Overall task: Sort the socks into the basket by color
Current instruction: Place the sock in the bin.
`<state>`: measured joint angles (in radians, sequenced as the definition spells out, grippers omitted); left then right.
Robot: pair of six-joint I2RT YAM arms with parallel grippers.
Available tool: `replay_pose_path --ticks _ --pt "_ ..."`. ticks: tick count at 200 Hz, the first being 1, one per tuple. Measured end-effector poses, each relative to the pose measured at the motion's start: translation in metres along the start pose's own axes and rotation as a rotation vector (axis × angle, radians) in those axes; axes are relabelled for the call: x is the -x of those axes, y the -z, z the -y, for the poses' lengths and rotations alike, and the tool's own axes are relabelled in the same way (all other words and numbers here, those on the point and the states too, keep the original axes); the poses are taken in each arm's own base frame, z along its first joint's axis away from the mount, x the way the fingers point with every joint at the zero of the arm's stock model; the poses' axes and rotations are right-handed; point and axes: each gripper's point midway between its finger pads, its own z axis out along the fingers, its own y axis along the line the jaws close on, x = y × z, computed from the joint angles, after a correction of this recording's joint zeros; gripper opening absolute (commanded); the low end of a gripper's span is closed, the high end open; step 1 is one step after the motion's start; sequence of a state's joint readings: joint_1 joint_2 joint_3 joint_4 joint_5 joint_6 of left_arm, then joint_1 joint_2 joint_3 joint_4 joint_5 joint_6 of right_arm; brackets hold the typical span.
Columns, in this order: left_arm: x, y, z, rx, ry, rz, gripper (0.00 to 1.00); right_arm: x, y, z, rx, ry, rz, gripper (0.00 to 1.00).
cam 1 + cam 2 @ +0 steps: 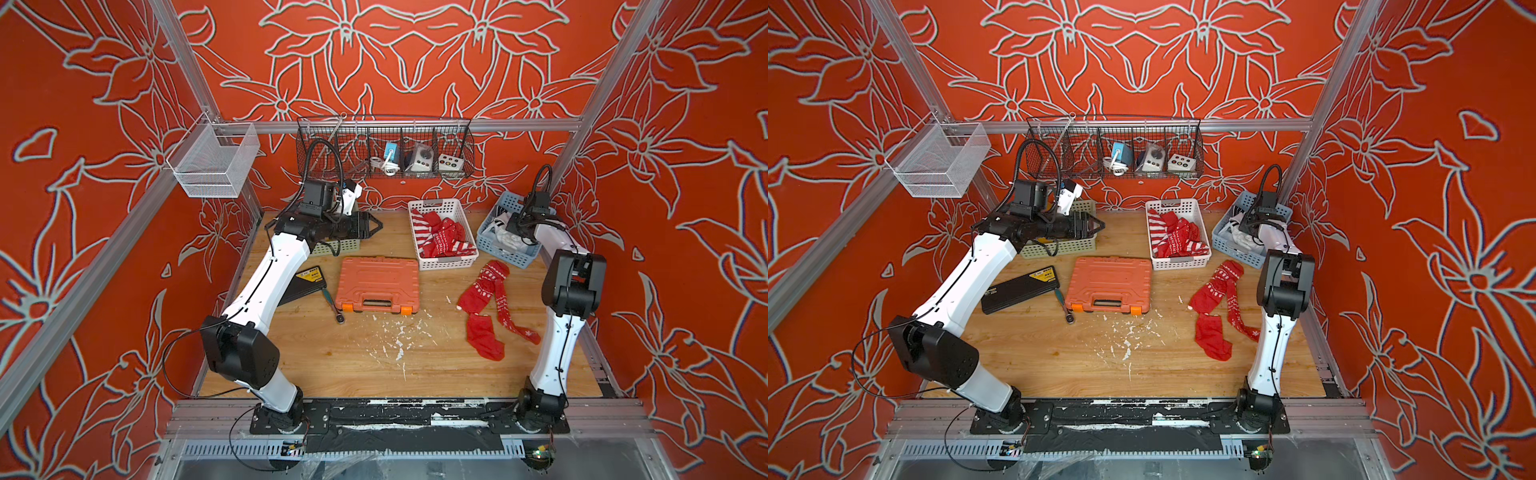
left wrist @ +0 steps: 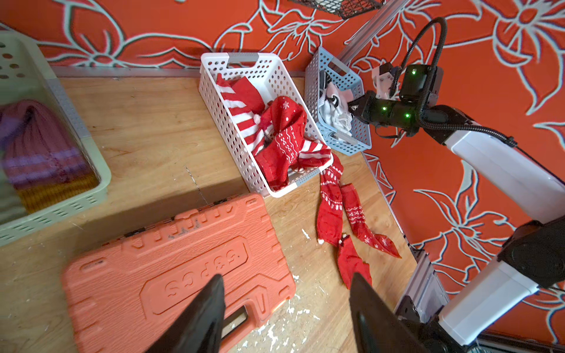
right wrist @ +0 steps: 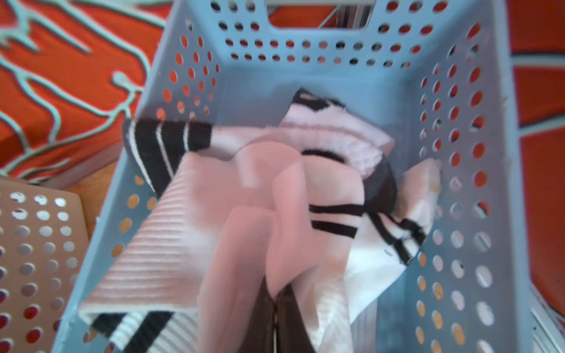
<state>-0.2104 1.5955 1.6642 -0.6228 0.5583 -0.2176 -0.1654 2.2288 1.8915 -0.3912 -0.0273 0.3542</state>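
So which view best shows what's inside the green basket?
The left wrist view: the green basket sits close and open, purple socks with mustard toes inside, slightly blurred. In both top views the left arm covers most of it. The right wrist view misses it.

This is a robot lab, a small test booth. Shiny metal bars (image 1: 519, 124) make a frame around it. Red flower cloth (image 1: 415, 54) covers every side like pretend walls. Two robot arms, a left arm (image 1: 266, 274) and a right arm (image 1: 555, 353), stand on black plates (image 1: 291, 417) at the front of a wood table (image 1: 332, 357). A black cable (image 2: 442, 39) loops over one arm. A wire rack (image 1: 461, 141) on the back bar holds a plug (image 1: 390, 151) and a button box (image 1: 451, 162).
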Motion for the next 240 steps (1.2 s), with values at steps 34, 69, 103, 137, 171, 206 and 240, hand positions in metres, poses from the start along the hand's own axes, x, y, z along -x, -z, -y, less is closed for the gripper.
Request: replay_pose_path --ticks 34,69,103,137,171,206,240 --pt "0.006 -0.001 -0.002 0.02 0.0 0.027 0.63 0.014 0.003 0.0 -0.001 -0.015 0.008 0.0" --pt "0.009 -0.003 -0.004 0.047 -0.003 0.043 0.63 0.003 -0.001 0.002 -0.002 -0.038 -0.037 0.0" --pt "0.006 -0.013 -0.015 0.077 0.025 0.028 0.63 -0.005 -0.004 0.006 0.007 -0.065 -0.07 0.0" --pt "0.0 -0.025 -0.025 0.099 0.062 0.005 0.63 -0.005 -0.006 0.007 0.02 -0.087 -0.086 0.11" --pt "0.002 -0.032 -0.03 0.109 0.078 -0.01 0.63 -0.01 -0.008 0.006 0.022 -0.106 -0.11 0.31" --pt "0.006 -0.033 -0.031 0.114 0.077 -0.008 0.64 -0.011 -0.008 0.005 0.034 -0.113 -0.121 0.53" --pt "0.005 -0.033 -0.03 0.119 0.077 -0.012 0.64 -0.012 -0.007 0.002 0.052 -0.122 -0.131 0.75"
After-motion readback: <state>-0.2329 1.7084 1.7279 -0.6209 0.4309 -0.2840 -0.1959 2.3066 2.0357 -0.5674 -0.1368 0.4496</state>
